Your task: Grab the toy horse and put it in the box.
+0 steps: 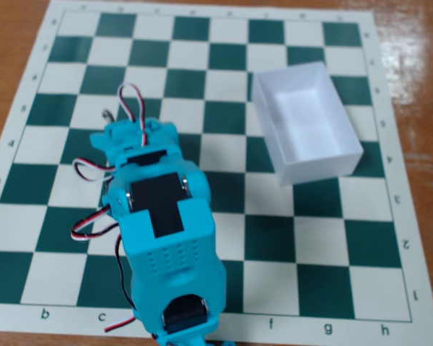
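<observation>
Only the dark curved head of the toy horse [107, 113] peeks out at the upper left of the cyan arm; the rest of it is covered by the arm. The gripper [114, 138] reaches over the horse from the near side, and its fingers are hidden under the wrist body, so I cannot see whether they hold anything. The box [323, 167], a white shallow tray, sits empty at the right of the board, about three squares from the gripper.
A green-and-white chessboard mat [224, 58] covers the wooden table [7, 29]. The cyan arm [166, 238] with red, white and black wires spans the lower left of the board.
</observation>
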Controlling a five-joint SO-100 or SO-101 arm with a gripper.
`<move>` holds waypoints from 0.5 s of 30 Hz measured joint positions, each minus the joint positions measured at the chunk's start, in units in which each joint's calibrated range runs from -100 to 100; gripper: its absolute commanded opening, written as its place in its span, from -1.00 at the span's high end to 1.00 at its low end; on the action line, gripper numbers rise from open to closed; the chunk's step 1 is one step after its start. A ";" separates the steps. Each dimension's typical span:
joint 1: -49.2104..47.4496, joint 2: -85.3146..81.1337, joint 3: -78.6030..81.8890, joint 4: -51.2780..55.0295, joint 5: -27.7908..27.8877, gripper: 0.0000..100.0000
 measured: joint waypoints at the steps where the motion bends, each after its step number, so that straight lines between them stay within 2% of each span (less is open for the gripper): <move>1: 0.00 0.34 -0.09 0.00 0.00 0.60; 3: 0.00 1.28 -0.63 0.00 0.00 0.85; 5: -0.07 2.04 -1.00 0.00 0.26 1.00; 15: 0.15 2.98 -1.99 0.00 0.68 1.00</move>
